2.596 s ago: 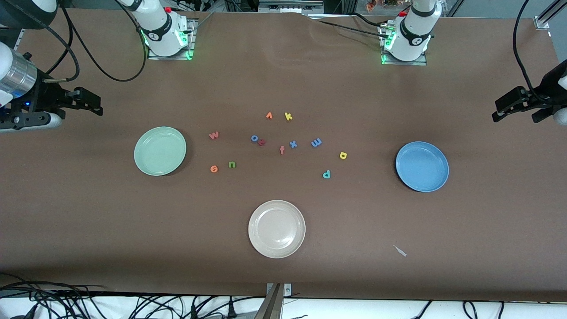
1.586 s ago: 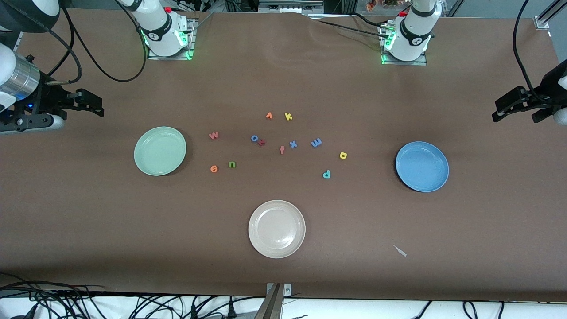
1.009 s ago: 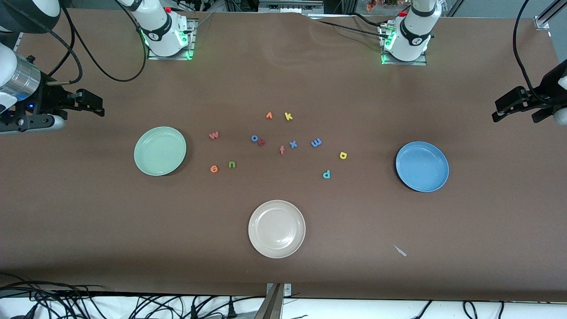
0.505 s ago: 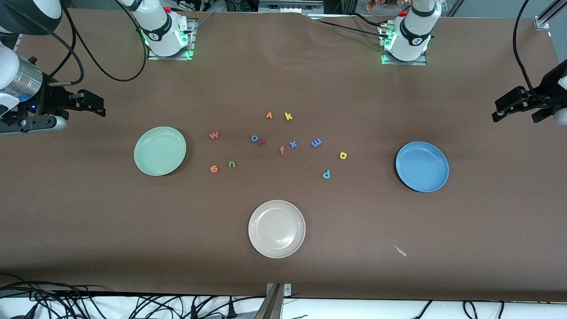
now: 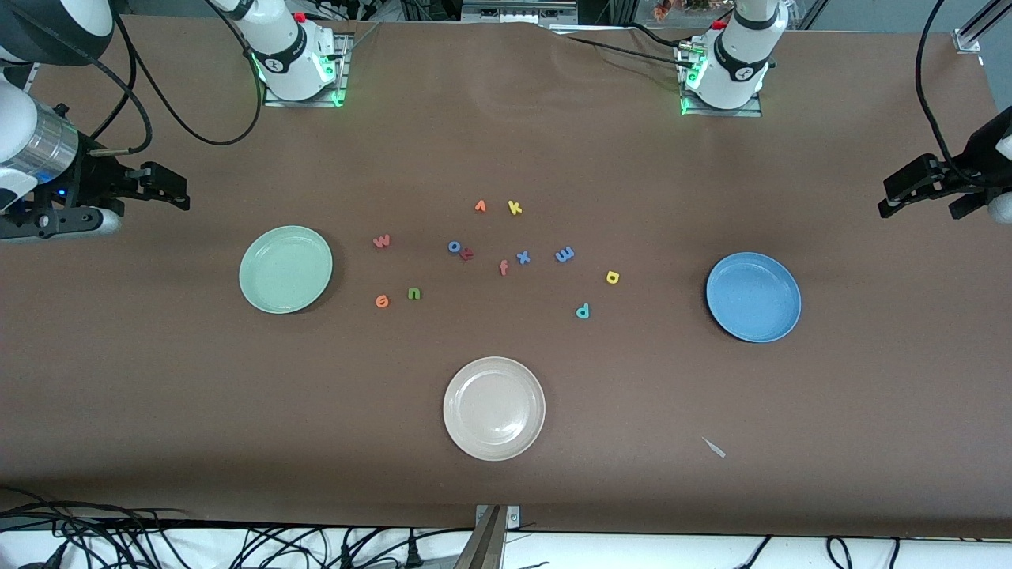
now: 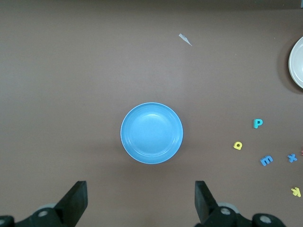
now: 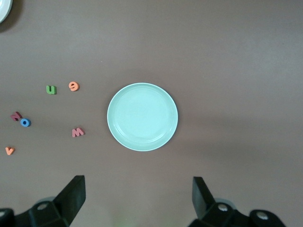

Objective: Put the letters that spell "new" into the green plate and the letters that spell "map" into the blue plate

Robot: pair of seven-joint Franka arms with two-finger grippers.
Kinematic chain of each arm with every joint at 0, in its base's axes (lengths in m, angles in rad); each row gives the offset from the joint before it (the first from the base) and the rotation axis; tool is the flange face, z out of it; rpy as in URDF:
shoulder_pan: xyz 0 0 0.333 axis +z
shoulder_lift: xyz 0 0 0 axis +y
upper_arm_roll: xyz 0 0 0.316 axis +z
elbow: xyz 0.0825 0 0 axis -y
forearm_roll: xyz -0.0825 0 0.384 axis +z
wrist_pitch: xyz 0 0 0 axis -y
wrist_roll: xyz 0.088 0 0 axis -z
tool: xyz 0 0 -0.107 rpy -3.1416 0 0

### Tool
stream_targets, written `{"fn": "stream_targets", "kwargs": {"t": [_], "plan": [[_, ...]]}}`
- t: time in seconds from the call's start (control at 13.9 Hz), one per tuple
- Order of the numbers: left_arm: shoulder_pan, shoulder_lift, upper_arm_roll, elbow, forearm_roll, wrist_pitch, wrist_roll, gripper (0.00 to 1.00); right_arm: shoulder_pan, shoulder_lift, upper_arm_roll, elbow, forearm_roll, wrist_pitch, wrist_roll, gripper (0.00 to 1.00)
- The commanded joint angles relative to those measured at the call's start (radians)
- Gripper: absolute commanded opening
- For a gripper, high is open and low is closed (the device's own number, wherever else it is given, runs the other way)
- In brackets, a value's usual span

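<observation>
- Two arms hang high at the table's ends, which suits a task split in halves. The right gripper (image 7: 135,201) hovers near the green plate (image 5: 285,269), toward the right arm's end; the left gripper (image 6: 140,203) hovers near the blue plate (image 5: 753,297), toward the left arm's end. Both have jaws spread wide and hold nothing.
- Three plates ring the letters; the cream plate (image 5: 494,408), nearest the front camera, has no part in the task.
- Closest to the green plate lie the pink "w" (image 5: 382,241), orange "e" (image 5: 383,300) and green "n" (image 5: 414,293).
- Toward the blue plate lie the blue "m" (image 5: 564,254), yellow "a" (image 5: 612,276) and teal "p" (image 5: 583,310).
- No letter sits in a plate yet.
</observation>
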Motion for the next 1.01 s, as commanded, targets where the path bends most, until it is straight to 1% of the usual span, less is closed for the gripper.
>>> {"fn": "stream_targets", "kwargs": {"t": [0.0,0.94], "plan": [[0.003,0.011,-0.003,0.024,0.002,-0.007,0.020,1.00,0.005,-0.022,0.001,-0.027,-0.012,0.020,-0.007,1.00],[0.003,0.011,-0.003,0.024,0.002,-0.007,0.020,1.00,0.005,-0.021,0.003,-0.043,-0.010,0.037,-0.008,1.00]]}}
